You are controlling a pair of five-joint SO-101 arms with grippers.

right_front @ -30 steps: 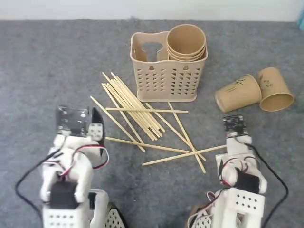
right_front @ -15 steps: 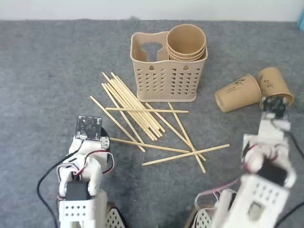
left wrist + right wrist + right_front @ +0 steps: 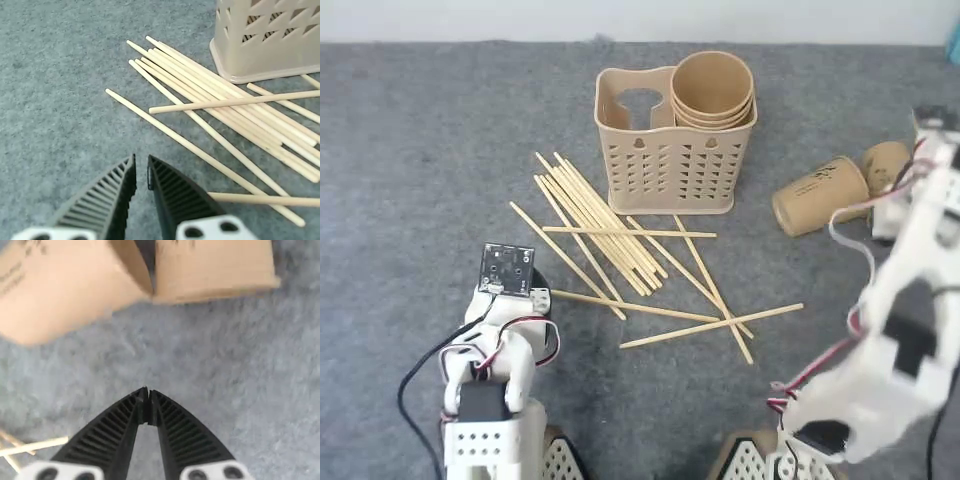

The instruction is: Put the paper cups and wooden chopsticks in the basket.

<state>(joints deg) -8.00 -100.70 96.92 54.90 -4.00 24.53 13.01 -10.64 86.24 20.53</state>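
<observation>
A beige perforated basket stands at the back, with a stack of paper cups in its right compartment. Several wooden chopsticks lie scattered in front of it. Two more paper cups lie on their sides at the right, one in plain sight and the other partly behind my right arm. My right gripper is shut and empty, hovering over the carpet just short of both cups. My left gripper is shut and empty above the carpet, short of the chopsticks.
Grey carpet covers the table. My left arm sits at the front left, near the chopsticks' left ends. A corner of the basket lies beyond the chopstick pile. Two chopstick ends lie near my right gripper.
My right arm has swung from beside the chopsticks out to the right and back, to just short of the two lying cups. My left arm came down early on, then kept still.
</observation>
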